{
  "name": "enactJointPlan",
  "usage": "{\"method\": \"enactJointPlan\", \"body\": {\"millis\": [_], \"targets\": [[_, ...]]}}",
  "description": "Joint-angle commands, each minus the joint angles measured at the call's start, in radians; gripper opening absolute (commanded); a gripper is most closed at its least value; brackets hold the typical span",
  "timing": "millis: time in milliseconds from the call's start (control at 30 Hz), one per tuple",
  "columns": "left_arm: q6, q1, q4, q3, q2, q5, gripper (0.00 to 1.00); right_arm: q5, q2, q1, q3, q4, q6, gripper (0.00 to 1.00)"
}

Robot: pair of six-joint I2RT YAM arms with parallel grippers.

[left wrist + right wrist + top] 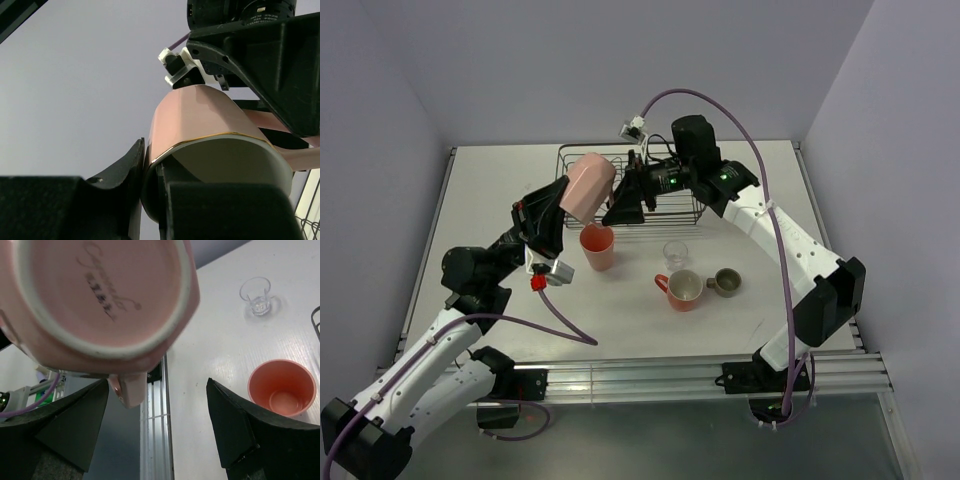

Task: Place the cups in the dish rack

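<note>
Your left pincer (160,202) is clenched on the pink mug (590,185), tilted in the air at the dish rack's (685,200) 9 o'clock edge. Your right pincer (157,390) gapes, released, around its base.

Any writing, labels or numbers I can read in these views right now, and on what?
Underside of the pale pink ceramic mug: dark cursive script with a smaller printed line beneath it, both too blurred to read.
Nothing else in any view carries legible text.
</note>
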Motion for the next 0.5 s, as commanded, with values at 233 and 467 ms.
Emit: {"method": "enactJointPlan", "body": {"millis": [233, 467], "targets": [[-0.020, -0.028, 0.153, 0.011, -0.030, -0.016, 0.00, -0.115, -0.048, 0.005, 0.010, 0.186, 0.102, 0.75], [-0.025, -0.054, 0.159, 0.010, -0.028, -0.035, 0.00, -0.144, -0.051, 0.011, 0.005, 0.226, 0.147, 0.49]]}}
